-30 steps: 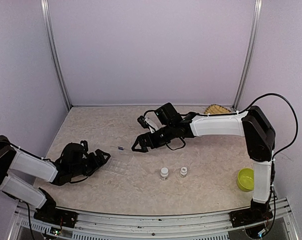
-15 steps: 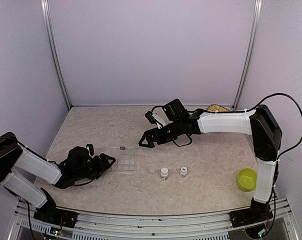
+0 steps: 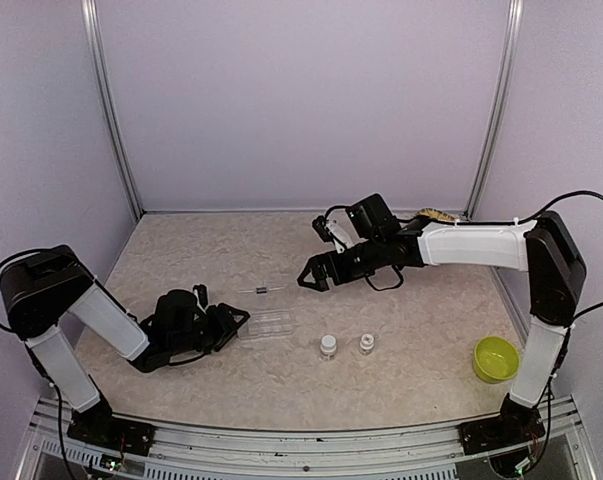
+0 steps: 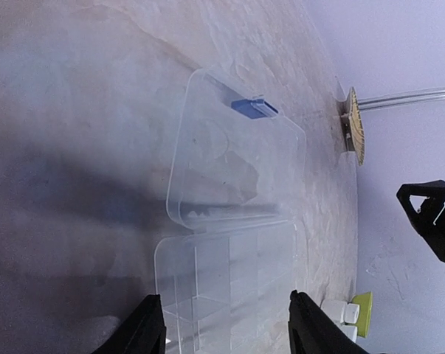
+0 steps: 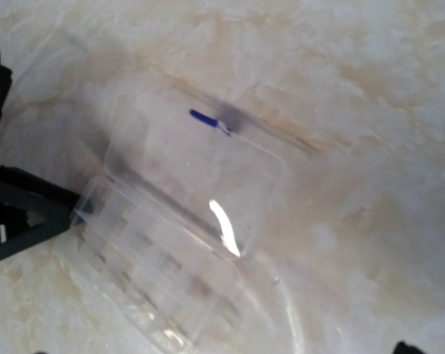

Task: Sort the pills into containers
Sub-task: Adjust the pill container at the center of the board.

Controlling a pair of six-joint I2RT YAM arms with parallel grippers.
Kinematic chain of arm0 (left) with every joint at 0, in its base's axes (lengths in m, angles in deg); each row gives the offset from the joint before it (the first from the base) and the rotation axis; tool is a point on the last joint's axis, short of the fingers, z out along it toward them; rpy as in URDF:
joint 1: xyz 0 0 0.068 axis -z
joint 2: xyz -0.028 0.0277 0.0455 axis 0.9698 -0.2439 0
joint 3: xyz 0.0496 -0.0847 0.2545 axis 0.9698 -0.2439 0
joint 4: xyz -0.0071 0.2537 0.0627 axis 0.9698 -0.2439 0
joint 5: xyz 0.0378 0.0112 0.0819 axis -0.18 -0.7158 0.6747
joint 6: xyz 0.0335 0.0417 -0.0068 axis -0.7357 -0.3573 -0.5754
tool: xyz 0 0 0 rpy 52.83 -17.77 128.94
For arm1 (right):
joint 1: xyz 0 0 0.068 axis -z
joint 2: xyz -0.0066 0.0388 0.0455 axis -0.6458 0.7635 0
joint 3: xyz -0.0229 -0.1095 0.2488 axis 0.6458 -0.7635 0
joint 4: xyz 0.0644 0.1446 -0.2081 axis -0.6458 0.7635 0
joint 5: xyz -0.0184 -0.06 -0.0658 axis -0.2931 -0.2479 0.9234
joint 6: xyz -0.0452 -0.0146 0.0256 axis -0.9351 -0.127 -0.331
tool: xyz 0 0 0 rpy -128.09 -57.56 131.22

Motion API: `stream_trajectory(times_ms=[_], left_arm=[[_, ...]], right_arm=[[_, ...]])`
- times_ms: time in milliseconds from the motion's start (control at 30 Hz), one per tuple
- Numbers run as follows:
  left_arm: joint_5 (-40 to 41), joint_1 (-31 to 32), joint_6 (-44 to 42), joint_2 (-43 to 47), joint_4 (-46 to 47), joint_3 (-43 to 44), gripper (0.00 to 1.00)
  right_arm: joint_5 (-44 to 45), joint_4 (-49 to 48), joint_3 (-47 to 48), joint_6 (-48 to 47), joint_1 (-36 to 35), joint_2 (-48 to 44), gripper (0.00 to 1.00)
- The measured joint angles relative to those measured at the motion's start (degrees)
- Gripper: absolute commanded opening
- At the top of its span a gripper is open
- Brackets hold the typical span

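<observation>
The container (image 3: pixel 268 322) is a clear compartment box lying on the table, its hinged lid (image 4: pixel 237 166) swung open with a blue latch (image 4: pixel 253 108) at the far edge. My left gripper (image 3: pixel 233 323) straddles the box's near end, and its fingertips (image 4: pixel 147 328) rest against both side walls (image 4: pixel 226 280). My right gripper (image 3: pixel 315 277) hovers open and holds nothing, up and to the right of the lid. In the right wrist view the box (image 5: pixel 152 254) and lid (image 5: pixel 200 173) lie below. No pills show in any view.
Two small white capped bottles (image 3: pixel 327 346) (image 3: pixel 366 343) stand just right of the box. A lime-green bowl (image 3: pixel 491 358) sits at the right edge. A woven basket (image 3: pixel 433 215) lies at the back right, partly behind the right arm.
My left gripper has slid right together with the box and its jaws have narrowed around it. My right arm has drawn back to the right, away from the lid.
</observation>
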Motion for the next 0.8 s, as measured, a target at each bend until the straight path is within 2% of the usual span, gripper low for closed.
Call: stream_trajectory(times_ms=[233,400,633,700,800], left_arm=[[-1.4,0.92,0.37,-3.87,0.98,4.42,0.68],[-1.16,1.05,-0.9,-2.89,-1.38,5.51,0.78],[3.87,1.03,-5.77,9.2,-12.31,5.64,0.9],[6.54,1.03,-7.85,14.32,-16.5,6.19,0.98],[10.19,1.07,-11.47,20.48,-22.25,7.45,0.99]], right_arm=[[1.79,-0.07,-3.61,-0.55,1.25,-3.37,1.0],[2.71,-0.11,-5.16,-1.07,2.91,-4.57,1.0],[3.34,-0.26,-7.41,-2.01,4.26,-6.51,1.0],[3.34,-0.57,-8.33,-2.38,4.96,-7.21,1.0],[3.45,-1.66,-10.4,-2.82,6.29,-8.81,1.0]])
